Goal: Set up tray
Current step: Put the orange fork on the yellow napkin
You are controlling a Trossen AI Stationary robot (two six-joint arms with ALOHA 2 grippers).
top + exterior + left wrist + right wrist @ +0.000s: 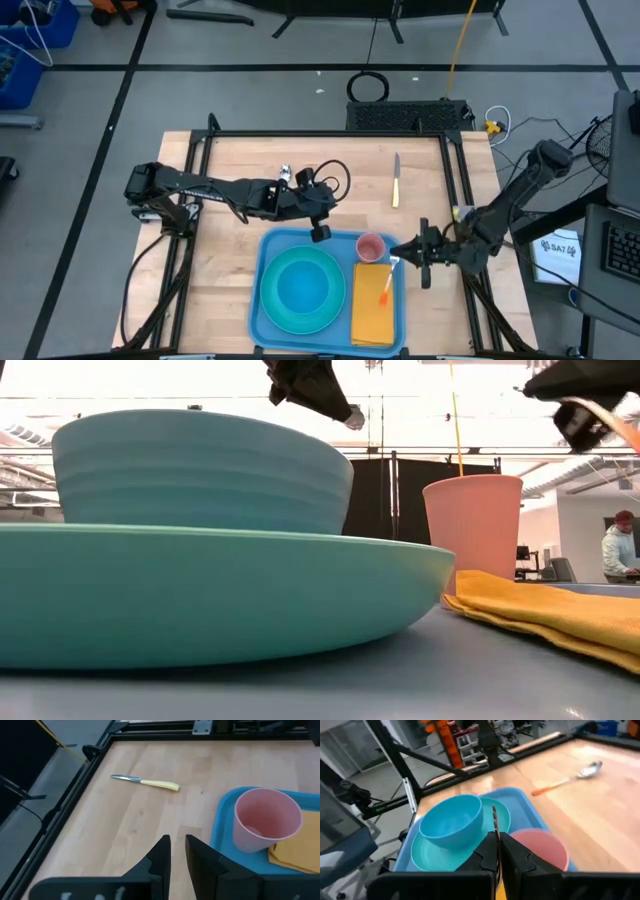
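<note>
Tray (262, 300) sits at counter's near edge, plate, bowl, cup, napkin aboard. My right gripper (412, 253) clamped on orange-handled utensil (387, 287) over napkin (372, 305). I'd lower flat, release gently. Left gripper (320, 232) slightly parted, empty, hovering beside tray's far rim.

A grey floor (250, 55) marked with dark lines is seen around the wooden table (260, 155), with a blue bin (35, 40) at one corner and a black cable coil (368, 86) beyond the far edge. In the low view, a black curtain (395, 495) is hung behind the table under bright ceiling light, and a person (620, 550) is standing at the side.
</note>
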